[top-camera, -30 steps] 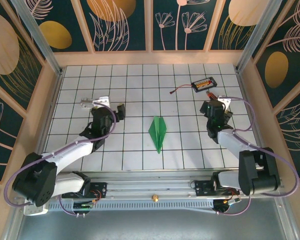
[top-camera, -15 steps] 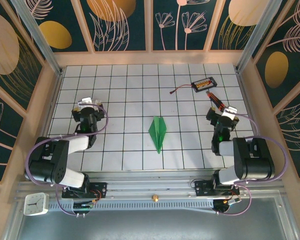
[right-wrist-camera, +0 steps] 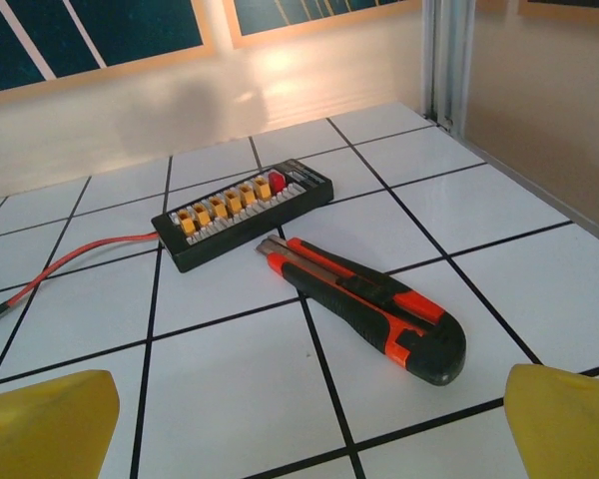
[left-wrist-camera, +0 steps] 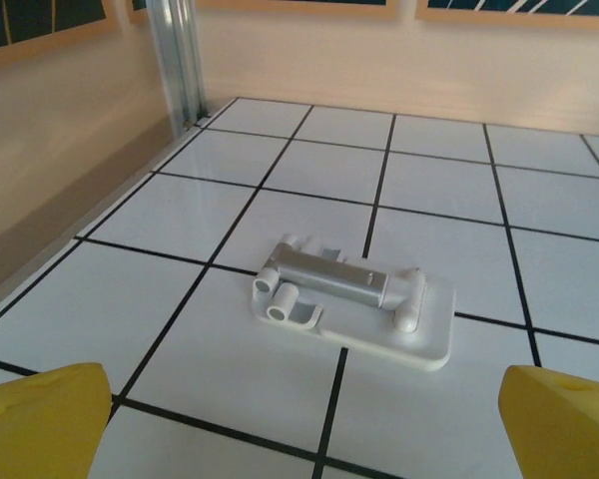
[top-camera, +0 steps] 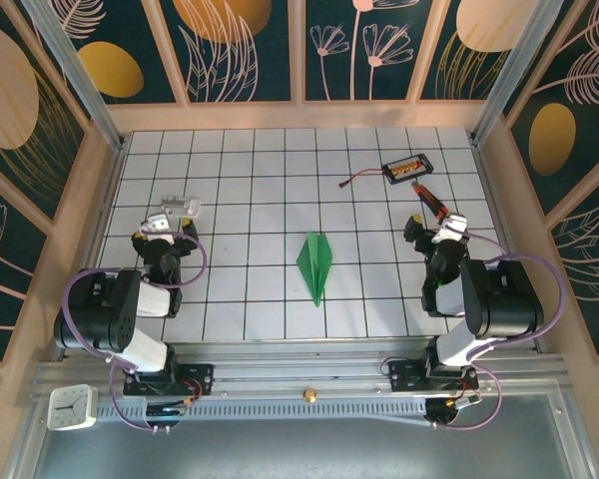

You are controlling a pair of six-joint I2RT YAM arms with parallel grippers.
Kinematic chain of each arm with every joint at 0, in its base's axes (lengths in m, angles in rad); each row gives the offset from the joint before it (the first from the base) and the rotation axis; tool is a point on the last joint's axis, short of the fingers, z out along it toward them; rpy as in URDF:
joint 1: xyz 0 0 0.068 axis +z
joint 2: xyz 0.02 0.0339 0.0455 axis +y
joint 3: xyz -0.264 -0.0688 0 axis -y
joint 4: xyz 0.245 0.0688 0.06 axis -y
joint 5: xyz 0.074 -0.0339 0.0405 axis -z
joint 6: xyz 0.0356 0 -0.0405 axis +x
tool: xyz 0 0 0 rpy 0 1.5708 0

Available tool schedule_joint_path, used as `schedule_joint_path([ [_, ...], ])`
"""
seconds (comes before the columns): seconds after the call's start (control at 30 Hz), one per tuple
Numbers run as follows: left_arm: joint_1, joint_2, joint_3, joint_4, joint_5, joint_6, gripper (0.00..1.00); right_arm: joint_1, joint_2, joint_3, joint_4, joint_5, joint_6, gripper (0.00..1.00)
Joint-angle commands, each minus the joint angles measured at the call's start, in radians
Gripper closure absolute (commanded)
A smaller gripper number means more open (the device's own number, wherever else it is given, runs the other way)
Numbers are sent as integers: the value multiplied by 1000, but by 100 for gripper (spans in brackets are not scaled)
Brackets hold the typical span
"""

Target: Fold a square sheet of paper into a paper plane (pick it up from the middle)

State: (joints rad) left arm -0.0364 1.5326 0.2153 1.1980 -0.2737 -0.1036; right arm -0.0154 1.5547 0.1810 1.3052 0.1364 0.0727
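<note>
Matt green paper plane (top-camera: pixel 316 263), glossy tiles (top-camera: pixel 270 180)

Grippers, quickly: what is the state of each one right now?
Left gripper: open, jaws wide apart, holding nothing.
Right gripper: open, jaws wide apart, holding nothing.

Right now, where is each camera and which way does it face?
Top external: above, behind the bases, looking down at the table; left arm, right arm, paper plane between.
Left wrist: on left arm, facing the far-left corner and a white tool; left pincer open.
Right wrist: on right arm, facing the back wall, knife and connector box; right pincer open.
Shared: top and right wrist both show the knife.
</note>
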Motion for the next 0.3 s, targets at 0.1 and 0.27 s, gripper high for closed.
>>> schedule_joint_path([
  [0.1, 9, -5, 7, 120, 21, 8, 1, 16, 8, 22, 50, 22, -39, 1],
  [0.27, 9, -9, 2, 119, 21, 8, 1, 17, 8, 20, 53, 19, -39, 1],
])
